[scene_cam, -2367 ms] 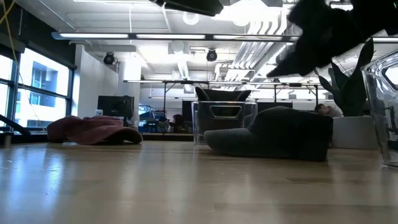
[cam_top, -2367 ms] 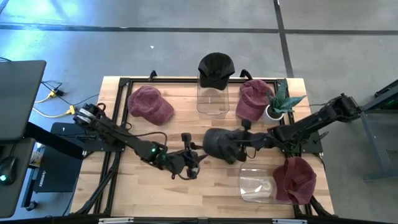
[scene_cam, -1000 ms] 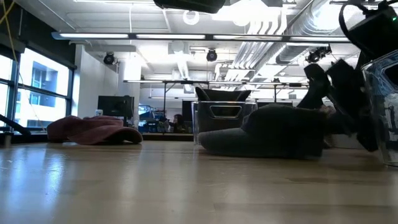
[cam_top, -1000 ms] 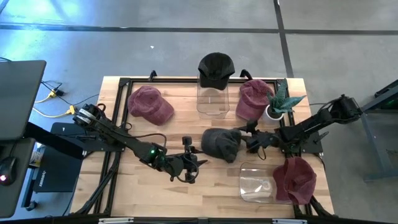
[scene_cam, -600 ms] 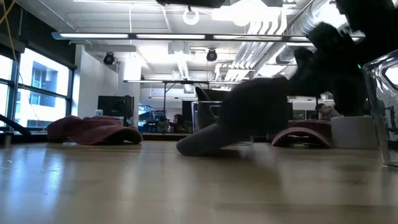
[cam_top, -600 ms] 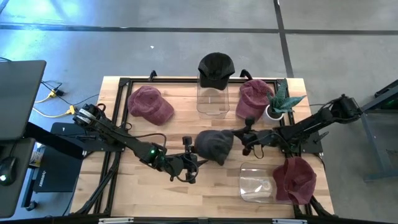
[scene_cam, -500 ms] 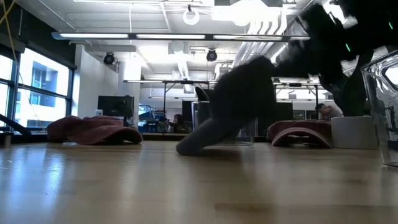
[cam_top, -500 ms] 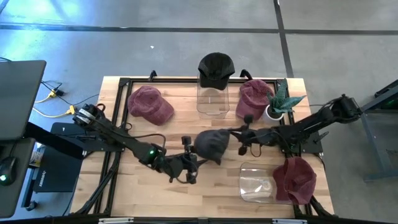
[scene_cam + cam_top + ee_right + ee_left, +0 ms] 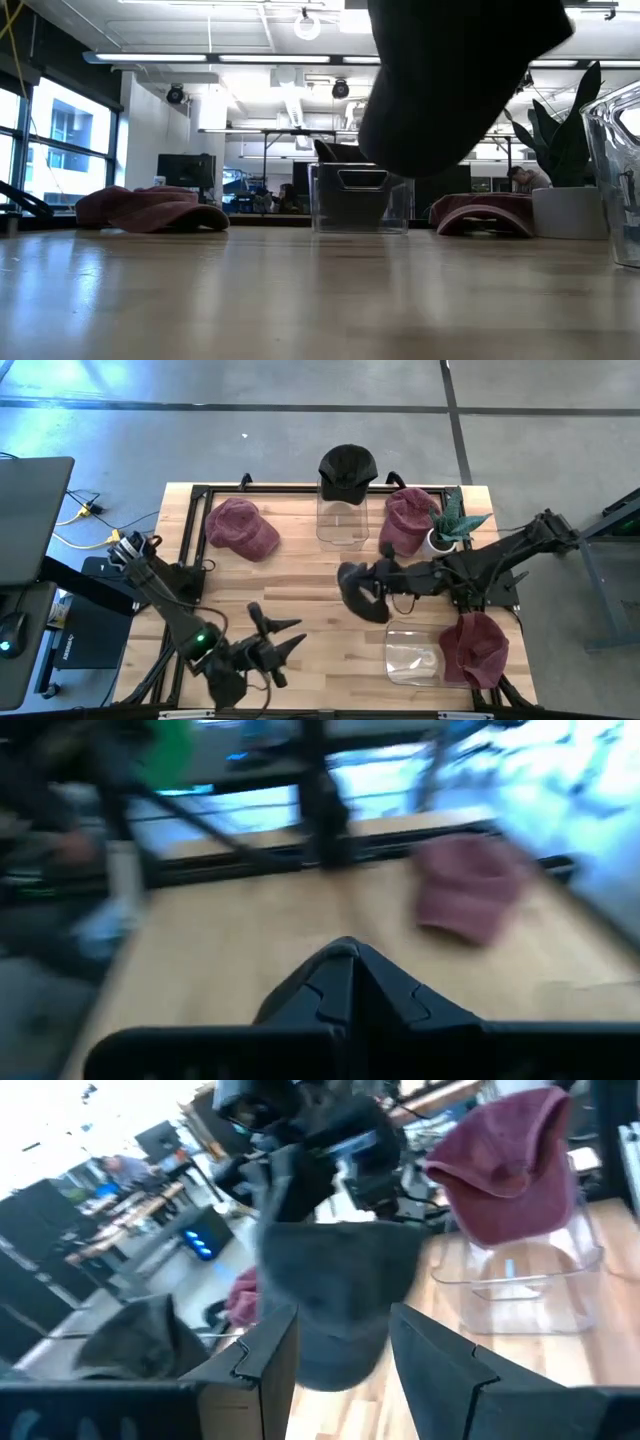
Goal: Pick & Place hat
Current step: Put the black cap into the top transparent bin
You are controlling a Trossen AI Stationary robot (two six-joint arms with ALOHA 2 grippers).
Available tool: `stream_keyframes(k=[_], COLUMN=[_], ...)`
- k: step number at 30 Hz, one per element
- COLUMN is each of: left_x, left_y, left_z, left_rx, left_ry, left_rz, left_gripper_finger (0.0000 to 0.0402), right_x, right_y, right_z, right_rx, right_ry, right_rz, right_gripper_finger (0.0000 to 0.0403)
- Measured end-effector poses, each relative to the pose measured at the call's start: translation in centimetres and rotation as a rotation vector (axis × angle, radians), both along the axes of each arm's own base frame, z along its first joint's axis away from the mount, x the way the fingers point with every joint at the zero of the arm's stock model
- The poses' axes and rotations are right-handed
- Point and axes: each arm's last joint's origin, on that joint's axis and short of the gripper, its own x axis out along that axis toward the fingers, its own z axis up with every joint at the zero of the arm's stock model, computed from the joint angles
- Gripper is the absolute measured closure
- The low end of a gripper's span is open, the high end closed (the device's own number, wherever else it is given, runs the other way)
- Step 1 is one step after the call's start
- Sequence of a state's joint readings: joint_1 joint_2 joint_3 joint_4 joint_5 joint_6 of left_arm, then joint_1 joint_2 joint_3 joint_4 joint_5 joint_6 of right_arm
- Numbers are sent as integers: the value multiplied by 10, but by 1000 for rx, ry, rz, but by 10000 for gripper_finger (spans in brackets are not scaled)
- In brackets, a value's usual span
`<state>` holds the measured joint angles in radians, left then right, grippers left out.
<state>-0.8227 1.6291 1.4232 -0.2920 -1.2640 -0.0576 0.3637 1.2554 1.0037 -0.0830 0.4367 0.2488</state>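
1. Right gripper (image 9: 372,584) sits over the middle of the wooden table (image 9: 300,560), fingers clenched on a dark grey cap (image 9: 358,592). In the right wrist view the 2 fingers meet with no gap.
2. The dark grey cap hangs from that grip. The low view shows it (image 9: 450,80) well clear of the tabletop, light showing beneath it.
3. From above, the cap is just beside the upper left corner of the near clear container (image 9: 415,655), not over it.
4. Left gripper (image 9: 285,640) is at the near left part of the table, well apart from the held cap. Its fingers (image 9: 265,1355) stand apart and released, holding nothing.
5. The left wrist view looks across at the cap (image 9: 340,1305) dangling under the right arm.
6. A maroon cap (image 9: 476,648) drapes over the right edge of the near clear container.
7. The far clear container (image 9: 341,520) stands at the table's back middle, with a black cap (image 9: 347,466) resting on its far rim.
8. 2 more maroon caps: 1 lies flat at back left (image 9: 241,528), 1 at back right (image 9: 404,520), touching a small potted plant (image 9: 447,525).
9. A laptop (image 9: 30,520) sits off the table's left side.
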Motion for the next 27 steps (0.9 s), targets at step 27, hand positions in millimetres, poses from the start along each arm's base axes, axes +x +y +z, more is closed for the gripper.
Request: stream_keyframes(k=[27], left_x=[-5], left_y=[15], left_z=[-20], left_rx=[-105], left_ry=[70], left_rz=[52], left_gripper_finger=[250], right_x=[66], right_y=[-34], right_z=[-55], right_rx=[199], right_ry=[562], right_rz=[-112], right_gripper_finger=[402])
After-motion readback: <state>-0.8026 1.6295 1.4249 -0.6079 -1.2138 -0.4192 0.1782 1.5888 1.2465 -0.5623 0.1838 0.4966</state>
